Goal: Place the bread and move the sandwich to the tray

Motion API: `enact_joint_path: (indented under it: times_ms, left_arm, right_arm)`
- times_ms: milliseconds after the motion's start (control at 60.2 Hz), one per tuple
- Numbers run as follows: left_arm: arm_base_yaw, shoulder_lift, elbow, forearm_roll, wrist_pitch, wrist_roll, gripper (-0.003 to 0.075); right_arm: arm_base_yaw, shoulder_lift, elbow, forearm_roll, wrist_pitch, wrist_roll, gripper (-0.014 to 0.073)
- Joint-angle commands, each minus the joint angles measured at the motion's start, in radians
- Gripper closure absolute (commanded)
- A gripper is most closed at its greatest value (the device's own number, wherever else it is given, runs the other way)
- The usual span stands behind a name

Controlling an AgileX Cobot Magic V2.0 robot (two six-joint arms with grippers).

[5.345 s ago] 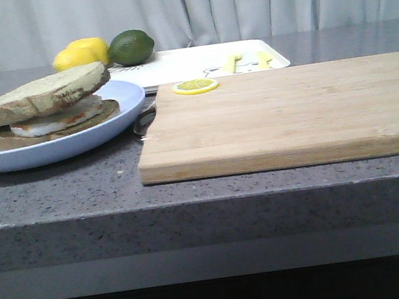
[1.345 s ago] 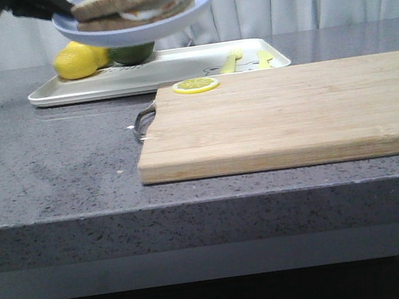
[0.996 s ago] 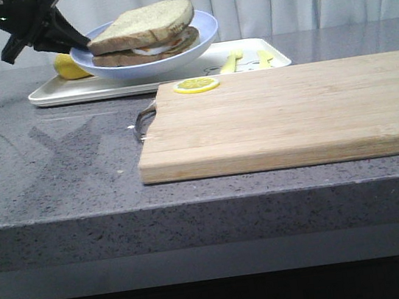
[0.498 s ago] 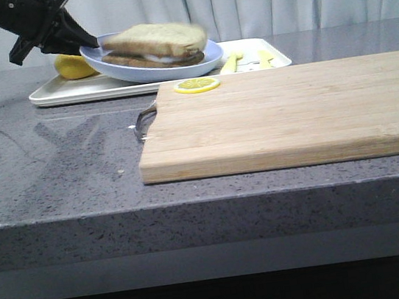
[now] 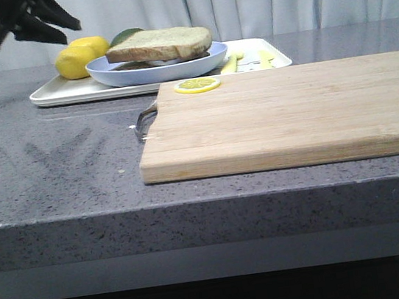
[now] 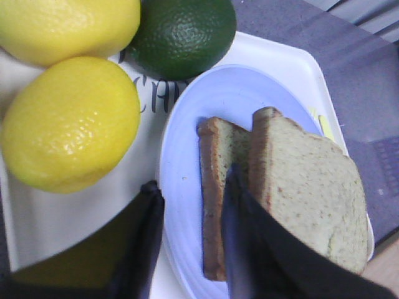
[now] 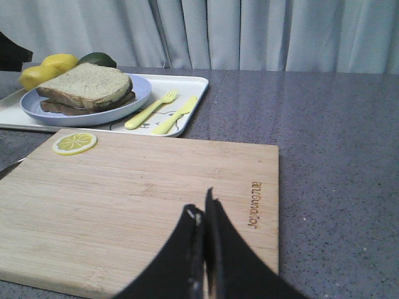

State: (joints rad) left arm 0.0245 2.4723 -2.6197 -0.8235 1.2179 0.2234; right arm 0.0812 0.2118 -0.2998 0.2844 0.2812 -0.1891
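Note:
The sandwich sits on the round pale-blue plate, which rests on the cream-white tray. The thick pale bread lies on top, over a darker slice; the egg is almost hidden. My left gripper is open and empty, raised above and left of the plate. In the left wrist view its fingertips frame the plate's rim from above, beside the bread. My right gripper is shut and empty over the cutting board. The right wrist view shows the bread, plate and tray.
Two lemons and a lime lie on the tray's left end, close to the plate. A yellow fork and knife lie on its right end. A light-wood cutting board with a lemon slice fills the front.
The plate with the sandwich came down onto the tray. My left gripper let go of its rim and moved up and to the left. The right arm has not moved.

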Motion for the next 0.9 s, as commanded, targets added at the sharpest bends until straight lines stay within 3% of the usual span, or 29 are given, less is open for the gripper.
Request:
enact_joint_path:
  times_ms: [0, 166, 349, 498, 681, 880]
  left_arm:
    - [0.012, -0.086, -0.091, -0.060, 0.038, -0.006, 0.0507]
    - [0.007, -0.088, -0.203, -0.094, 0.038, -0.008, 0.0738]
    - [-0.031, -0.095, -0.355, -0.032, 0.038, -0.065, 0.0739]
    - [-0.107, -0.181, -0.417, 0.329, 0.038, -0.138, 0.0739]
    - [-0.214, -0.329, -0.289, 0.599, 0.038, -0.157, 0.0739]
    - [-0.265, -0.515, 0.096, 0.781, 0.038, -0.157, 0.0739]
  right_arm:
    - [0.001, 0.007, -0.026, 0.009, -0.076, -0.001, 0.0670]
    - [0.001, 0.007, -0.026, 0.009, -0.076, -0.001, 0.0670]
    - [0.001, 0.007, -0.026, 0.009, -0.072, -0.001, 0.0670]
    - [0.001, 0.007, -0.026, 0.009, -0.054, -0.001, 0.0670]
    - [0.001, 0.007, -0.026, 0.009, -0.033, -0.001, 0.0670]
    - [0.001, 0.007, -0.026, 0.009, -0.032, -0.001, 0.0670]
